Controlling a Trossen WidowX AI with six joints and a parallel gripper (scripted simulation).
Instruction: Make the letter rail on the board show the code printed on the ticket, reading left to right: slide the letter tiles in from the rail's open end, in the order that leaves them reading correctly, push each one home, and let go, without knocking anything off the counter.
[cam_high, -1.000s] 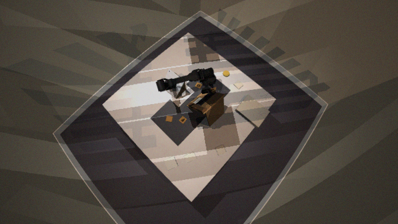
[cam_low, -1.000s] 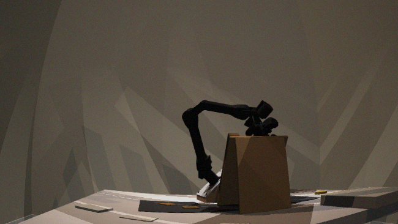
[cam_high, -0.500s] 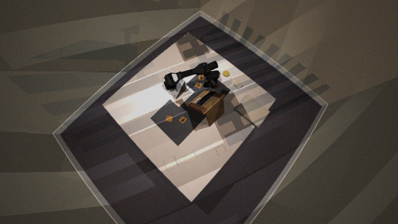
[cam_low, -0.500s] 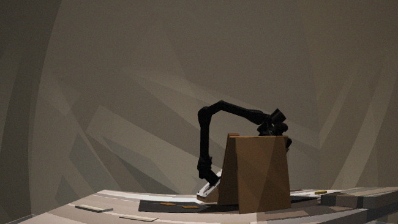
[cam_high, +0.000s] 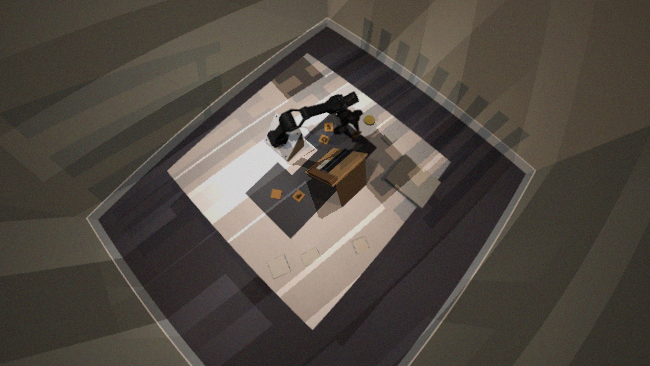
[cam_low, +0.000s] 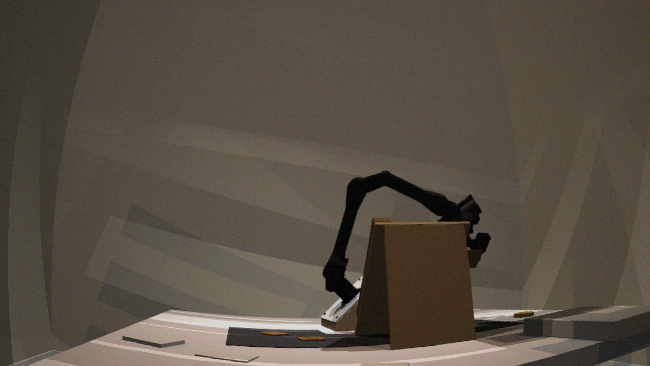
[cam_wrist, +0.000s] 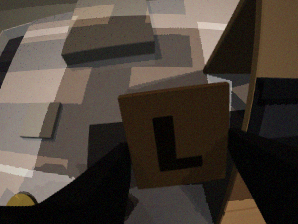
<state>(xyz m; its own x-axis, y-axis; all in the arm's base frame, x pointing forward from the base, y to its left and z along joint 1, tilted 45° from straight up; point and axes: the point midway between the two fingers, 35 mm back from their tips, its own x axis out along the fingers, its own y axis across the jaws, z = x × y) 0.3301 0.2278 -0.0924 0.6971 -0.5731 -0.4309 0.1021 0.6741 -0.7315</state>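
Wrist view, L tile (cam_wrist: 175, 136): upright between the gripper's fingertips, its letter facing the camera
Gripper (cam_high: 361, 137) (cam_low: 479, 251) (cam_wrist: 178, 143): closed on the L tile's two side edges
Board (cam_high: 352, 182) (cam_low: 430, 285) (cam_wrist: 277, 40): beside the gripper, standing on the desk (cam_high: 320, 300) (cam_low: 165, 352) (cam_wrist: 50, 82)

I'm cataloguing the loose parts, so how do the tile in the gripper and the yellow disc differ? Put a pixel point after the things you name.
The L tile (cam_wrist: 142, 145) is square; the yellow disc (cam_high: 369, 120) (cam_low: 523, 314) (cam_wrist: 21, 200) is round. The tile is held off the counter, while the disc lies on it.
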